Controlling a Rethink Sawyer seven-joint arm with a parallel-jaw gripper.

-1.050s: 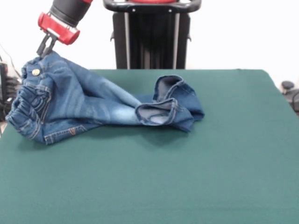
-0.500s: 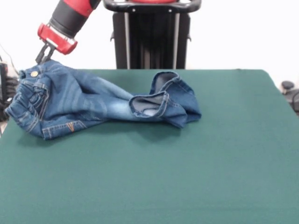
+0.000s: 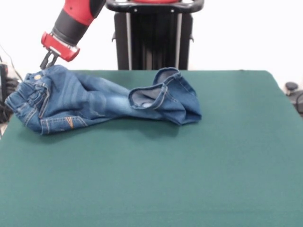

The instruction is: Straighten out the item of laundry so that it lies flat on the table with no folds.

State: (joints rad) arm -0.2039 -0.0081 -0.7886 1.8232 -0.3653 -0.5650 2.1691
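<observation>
The item of laundry (image 3: pixel 90 101), a small pair of blue jeans, lies across the table (image 3: pixel 156 175) at its far left. Its waistband points left and reaches the table's left edge. The legs run right and are bunched and folded back, with the cuffs (image 3: pixel 163 94) gaping open. My gripper (image 3: pixel 46 65) comes down from the upper left on the red and black arm. It is shut on the top of the waistband, next to the metal button (image 3: pixel 37 76). That corner of the jeans is held slightly up.
The black pedestal (image 3: pixel 152 35) stands behind the table's far edge, just beyond the jeans' cuffs. Dark cables and gear (image 3: pixel 5 82) sit off the table's left edge. A small dark object (image 3: pixel 292 90) lies off the right edge.
My gripper has come down and slightly right with the waistband. The jeans have sunk lower and flatter onto the table, and the bunched legs have slid a little left.
</observation>
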